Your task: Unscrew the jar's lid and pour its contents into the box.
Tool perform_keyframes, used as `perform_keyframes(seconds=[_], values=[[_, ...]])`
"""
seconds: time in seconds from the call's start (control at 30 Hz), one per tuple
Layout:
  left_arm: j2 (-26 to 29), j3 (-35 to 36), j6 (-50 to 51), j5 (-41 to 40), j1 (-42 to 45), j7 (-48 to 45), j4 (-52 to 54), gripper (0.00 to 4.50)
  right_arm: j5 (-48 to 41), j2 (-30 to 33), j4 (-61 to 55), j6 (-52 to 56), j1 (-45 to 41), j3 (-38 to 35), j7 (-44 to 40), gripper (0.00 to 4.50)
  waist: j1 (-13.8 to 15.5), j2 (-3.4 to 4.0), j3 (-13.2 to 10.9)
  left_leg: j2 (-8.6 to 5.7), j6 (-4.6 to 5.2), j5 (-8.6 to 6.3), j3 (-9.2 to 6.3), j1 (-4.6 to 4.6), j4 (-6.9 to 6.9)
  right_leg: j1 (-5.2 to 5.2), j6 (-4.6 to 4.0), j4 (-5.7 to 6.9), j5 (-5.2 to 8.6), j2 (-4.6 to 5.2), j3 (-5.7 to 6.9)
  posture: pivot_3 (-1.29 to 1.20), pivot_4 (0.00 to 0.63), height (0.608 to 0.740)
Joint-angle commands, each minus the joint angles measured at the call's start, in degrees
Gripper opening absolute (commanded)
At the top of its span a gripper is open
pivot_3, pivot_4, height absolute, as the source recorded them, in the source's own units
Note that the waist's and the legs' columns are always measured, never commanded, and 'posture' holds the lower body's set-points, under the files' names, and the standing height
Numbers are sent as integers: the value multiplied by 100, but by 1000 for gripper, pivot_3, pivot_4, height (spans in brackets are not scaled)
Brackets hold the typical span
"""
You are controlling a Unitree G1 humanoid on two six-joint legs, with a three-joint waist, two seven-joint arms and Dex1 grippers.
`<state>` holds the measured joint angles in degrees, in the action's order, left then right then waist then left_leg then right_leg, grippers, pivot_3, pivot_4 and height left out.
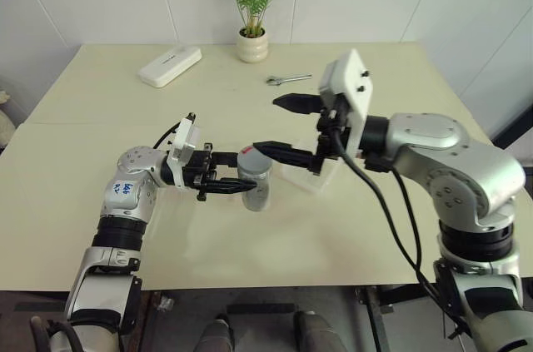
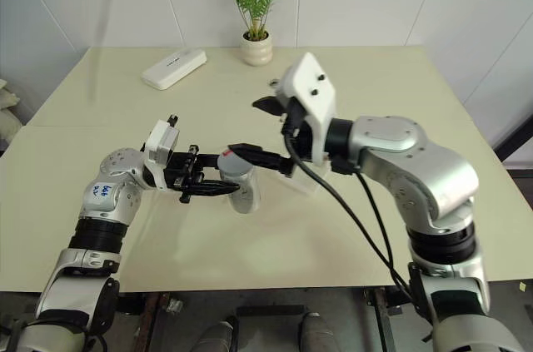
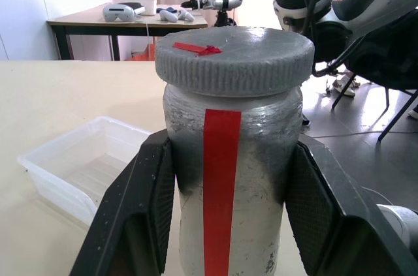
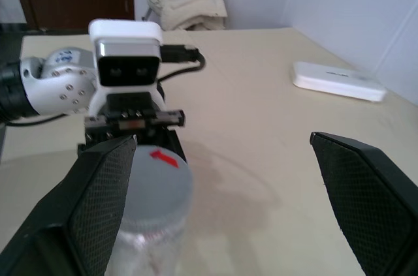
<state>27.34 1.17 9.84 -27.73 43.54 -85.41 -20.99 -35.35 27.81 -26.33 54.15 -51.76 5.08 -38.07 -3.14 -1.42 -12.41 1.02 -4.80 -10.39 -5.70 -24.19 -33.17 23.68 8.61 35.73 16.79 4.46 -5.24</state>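
Head view: my left claw (image 1: 226,183) reaches in level from the left, clamped on the body of the jar (image 1: 255,186), which is held upright above the desk (image 1: 100,202) with the grey lid (image 1: 253,159) screwed on. My right claw (image 1: 279,126) comes in from the right with its jaws spread wide; the lower finger's tip sits at the lid's edge, the upper one well above and apart. The box (image 1: 321,179) lies on the desk just to the right of the jar, largely hidden by my right wrist. Farther back: a wrench (image 1: 287,79), a white device (image 1: 170,66), a potted plant (image 1: 252,2). Left wrist view: both fingers (image 3: 145,211) press the jar's sides below the lid; a red tape strip (image 3: 220,184) runs down the glass and a small red mark (image 3: 196,48) sits on the lid. The box lies empty beside the jar. Right wrist view: my fingers (image 4: 98,211) stand far apart, holding nothing; the lid lies just beside one of them, whether touching I cannot tell. The contents are not discernible through the glass.
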Motion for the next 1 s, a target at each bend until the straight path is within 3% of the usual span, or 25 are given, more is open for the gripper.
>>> perform_keyframes(seconds=[0.03, 0.33, 1.0], values=[[5, 47, -121, -40, 159, -52, 47, 2002, 56, -238, 41, -181, -189, 131, 107, 4466, 3, 0, 0, 0, 0, 0, 0, 0, 0, 0, 0, 0, 0, 0, 0, 0, 150, 740], [-12, 58, -202, -31, 171, -45, 0, 2002, 451, -786, 445, -535, -121, 606, 215, 4466, -3, 0, 0, 0, 0, 0, 0, 1, -2, 1, 0, 6, 0, 0, 0, 0, 150, 740], [-25, 84, -244, 12, 161, -3, -43, 2002, 719, -755, 378, -345, 200, 622, 353, 4466, -6, 0, 0, 0, 0, 0, 0, 1, -2, 1, 0, 9, 0, 0, 0, 0, 150, 740]])
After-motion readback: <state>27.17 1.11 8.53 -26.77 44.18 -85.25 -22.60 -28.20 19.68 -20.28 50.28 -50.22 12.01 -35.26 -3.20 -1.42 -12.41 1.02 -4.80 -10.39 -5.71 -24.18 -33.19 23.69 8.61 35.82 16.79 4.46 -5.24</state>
